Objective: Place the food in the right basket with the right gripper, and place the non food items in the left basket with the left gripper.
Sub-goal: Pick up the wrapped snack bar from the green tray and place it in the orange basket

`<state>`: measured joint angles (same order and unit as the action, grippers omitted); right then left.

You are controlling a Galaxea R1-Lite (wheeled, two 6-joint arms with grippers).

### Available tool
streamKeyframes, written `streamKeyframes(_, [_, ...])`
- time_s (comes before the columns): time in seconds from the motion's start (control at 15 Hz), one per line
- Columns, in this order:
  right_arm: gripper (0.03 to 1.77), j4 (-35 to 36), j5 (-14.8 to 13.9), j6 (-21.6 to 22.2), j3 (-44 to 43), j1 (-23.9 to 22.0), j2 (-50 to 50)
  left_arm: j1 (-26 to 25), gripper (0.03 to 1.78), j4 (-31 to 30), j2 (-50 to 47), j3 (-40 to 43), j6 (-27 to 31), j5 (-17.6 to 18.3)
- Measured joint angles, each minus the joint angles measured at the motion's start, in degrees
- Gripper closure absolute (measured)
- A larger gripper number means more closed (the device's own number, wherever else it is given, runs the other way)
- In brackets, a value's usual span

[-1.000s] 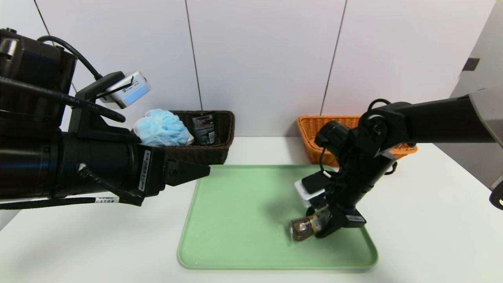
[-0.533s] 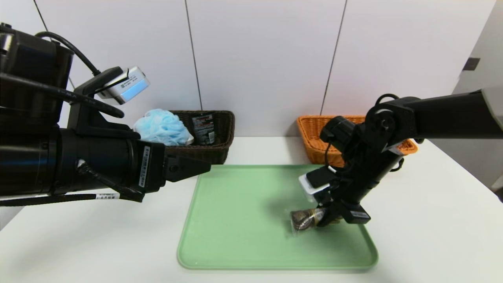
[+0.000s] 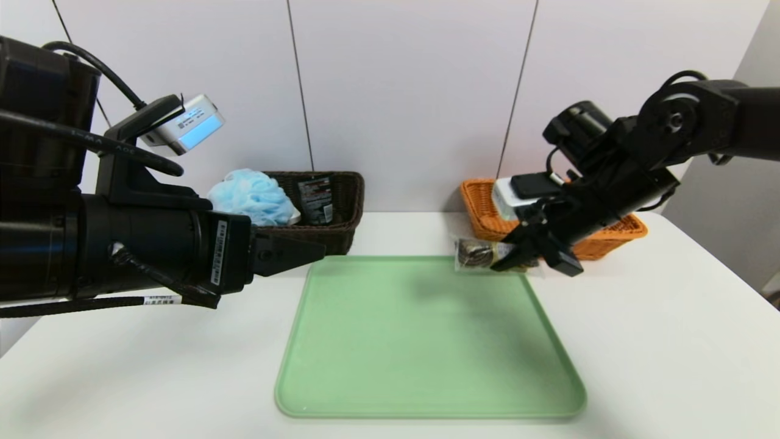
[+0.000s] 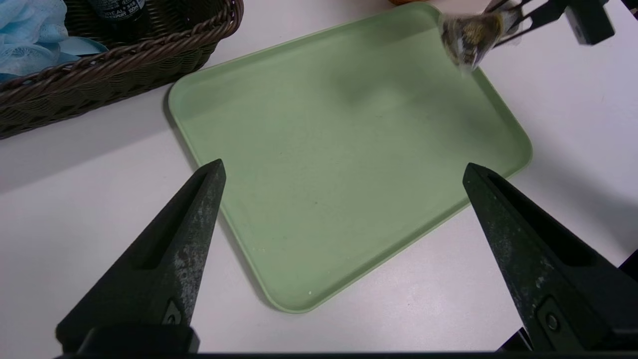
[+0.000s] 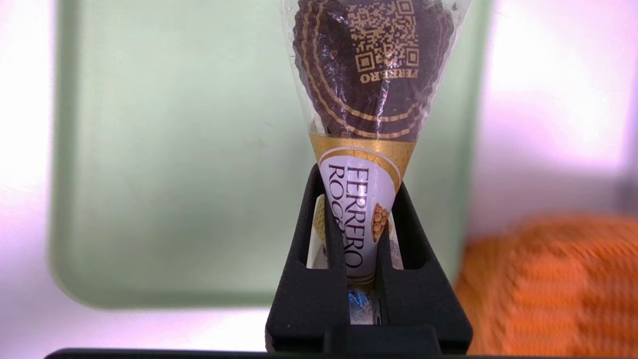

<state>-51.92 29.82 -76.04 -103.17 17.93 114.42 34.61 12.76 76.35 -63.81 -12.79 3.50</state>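
Since a second ago, lifted off the green tray (image 3: 426, 341): the Ferrero Rocher packet (image 3: 478, 253), raised from the tray's near right part and carried toward the tray's far right corner, still clamped in the right gripper (image 3: 509, 259). Held now in the air above that corner, clear of the tray, just short of the orange basket (image 3: 609, 235) that stands beyond the tray's far right corner. Jaws pressed together on the packet's narrow white-and-gold end; wide clear end with the dark chocolates and gold code sticking out past the tips, seen plainly in the right wrist view (image 5: 371, 99). Right arm reaching in from the tray's right side, pointing down and across toward the tray.

Tray bare, lying on the white surface (image 3: 658, 341).

Left gripper (image 3: 292, 253) parked just off the tray's far left corner, in the same place as a second ago, jaws spread wide apart and gripping nothing, both fingers (image 4: 164, 259) framing the tray in the left wrist view. Behind it, beyond the tray's far left corner, the dark brown basket (image 3: 341, 207), already holding a light blue bath pouf (image 3: 251, 198) and a dark bottle (image 3: 315, 200) with a printed label, standing side by side
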Motion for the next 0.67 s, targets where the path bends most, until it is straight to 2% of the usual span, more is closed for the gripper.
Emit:
streamKeyframes(0.33, [1.62, 0.18, -0.06, 0.13, -5.51, -8.59, -2.43, -0.07, 0.12, -0.01, -0.11, 0.33, 0.02, 0.09])
streamKeyframes(0.47, [1.62, 0.29, -0.91, -0.11, -6.06, -11.04, -2.77, -0.21, 0.12, -0.01, -0.09, 0.39, 0.02, 0.07])
streamKeyframes(0.67, [1.62, 1.26, -5.9, -0.11, -6.39, -13.31, -2.43, -0.29, 0.12, 0.0, -0.06, 0.91, -0.02, 0.0])
